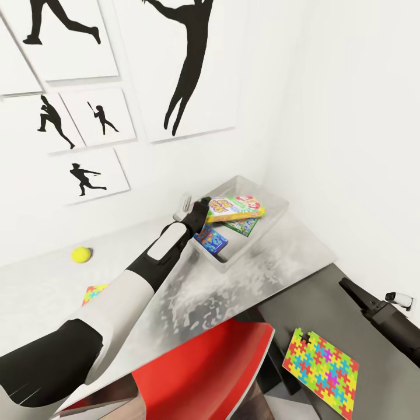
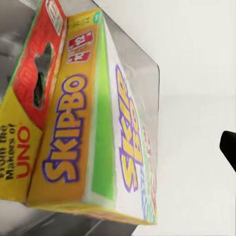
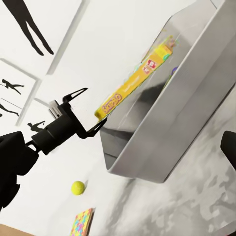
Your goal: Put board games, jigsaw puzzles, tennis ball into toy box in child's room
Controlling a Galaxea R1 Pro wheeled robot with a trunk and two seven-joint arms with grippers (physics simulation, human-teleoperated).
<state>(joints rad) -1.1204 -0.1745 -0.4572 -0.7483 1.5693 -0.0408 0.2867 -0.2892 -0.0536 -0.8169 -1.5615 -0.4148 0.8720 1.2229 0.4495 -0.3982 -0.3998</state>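
At the frame's centre the left hand (image 1: pixel 195 211), fingers apart, releases the Skip-Bo box (image 1: pixel 233 207) into the toy box (image 1: pixel 274 217); next, I judge, comes the tennis ball (image 1: pixel 81 254).

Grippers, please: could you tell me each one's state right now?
Left gripper: open, beside the Skip-Bo box in the toy box.
Right gripper: cannot be told.

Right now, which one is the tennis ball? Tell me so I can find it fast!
Find the long pale table under the wall pictures. Left of the grey toy box, near the wall, sits the tennis ball, just above a jigsaw puzzle. It is the only round thing there, small and yellow-green, while the rest is flat.
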